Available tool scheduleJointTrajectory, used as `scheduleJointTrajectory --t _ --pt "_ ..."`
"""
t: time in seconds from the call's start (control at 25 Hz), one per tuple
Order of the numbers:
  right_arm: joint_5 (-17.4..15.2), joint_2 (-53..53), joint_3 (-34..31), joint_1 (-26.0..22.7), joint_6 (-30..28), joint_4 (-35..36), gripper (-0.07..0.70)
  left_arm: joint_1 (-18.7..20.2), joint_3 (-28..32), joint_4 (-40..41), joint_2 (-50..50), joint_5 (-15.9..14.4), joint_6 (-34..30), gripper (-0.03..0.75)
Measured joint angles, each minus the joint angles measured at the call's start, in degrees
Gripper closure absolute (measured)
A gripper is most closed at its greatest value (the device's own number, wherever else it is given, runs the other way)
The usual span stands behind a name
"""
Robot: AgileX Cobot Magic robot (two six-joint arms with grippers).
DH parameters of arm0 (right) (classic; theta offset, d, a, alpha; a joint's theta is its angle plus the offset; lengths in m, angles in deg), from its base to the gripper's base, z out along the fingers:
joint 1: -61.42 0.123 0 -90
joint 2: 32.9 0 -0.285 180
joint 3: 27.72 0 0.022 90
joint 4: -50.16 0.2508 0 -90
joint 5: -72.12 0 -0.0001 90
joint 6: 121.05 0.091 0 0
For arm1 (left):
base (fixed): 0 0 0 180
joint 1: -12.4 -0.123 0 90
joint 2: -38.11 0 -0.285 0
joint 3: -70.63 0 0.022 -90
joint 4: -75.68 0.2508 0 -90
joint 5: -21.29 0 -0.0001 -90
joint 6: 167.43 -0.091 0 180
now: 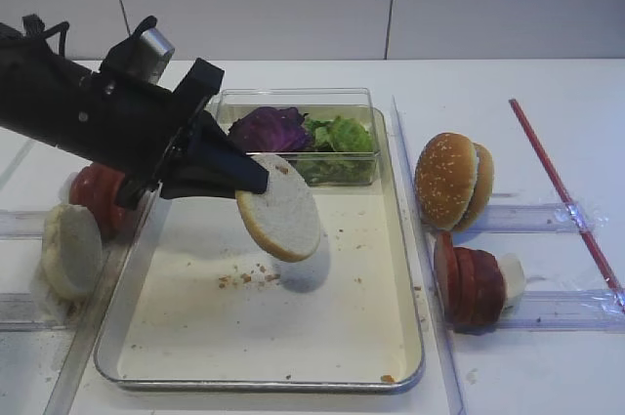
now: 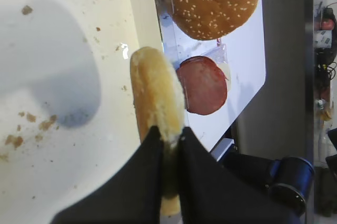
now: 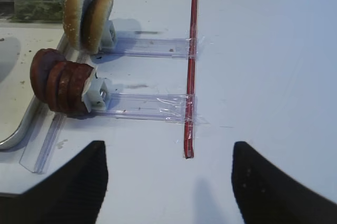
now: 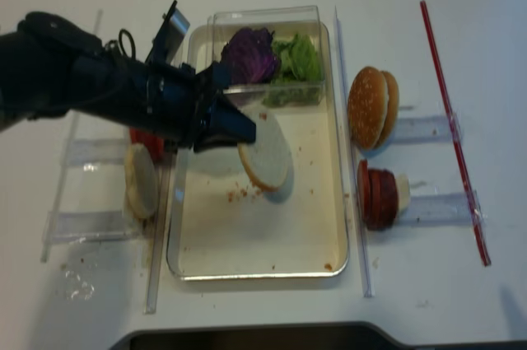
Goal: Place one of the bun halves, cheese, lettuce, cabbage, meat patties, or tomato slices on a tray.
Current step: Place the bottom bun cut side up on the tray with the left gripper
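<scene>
Nearest the viewer in the overhead view lies the front rim of the tray [image 1: 264,384], a silver rectangle on the white desk [image 1: 547,356], its cream floor dotted with crumbs. Above its middle hangs a bun half [image 1: 281,207], clear of the floor with its shadow beneath. The left gripper [image 1: 249,179] reaches in from the left; its black jaws are closed tight on the bun's upper left edge.

Risk, as a judgement: the hold is only on the rim, so the soft bread could tear or pivot out. Let go from this height, tilted, it could land on edge and roll toward the tray's rim, or flip over.

The disc stands tilted, nearer upright than flat, its pale floury face turned toward the viewer and right. Its long axis runs from the gripped upper left down to the lower right.

Farther back, a clear box [image 1: 293,103] holds purple cabbage [image 1: 269,129] and green lettuce [image 1: 340,134]. The right gripper [image 3: 166,182] hangs over bare desk, its jaws wide apart and holding nothing.
</scene>
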Motion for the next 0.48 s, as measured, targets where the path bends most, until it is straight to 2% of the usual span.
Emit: scheduleJointTrajectory --t 0.28,0.48 --pt "0.0 0.0 0.0 0.0 0.0 0.0 0.118 0.0 5.6 -6.7 0.0 0.5 -7.7 0.69" --pt "0.0 0.0 0.0 0.0 0.0 0.0 0.118 0.0 6.6 -7.7 0.0 1.5 -9.8 0.69"
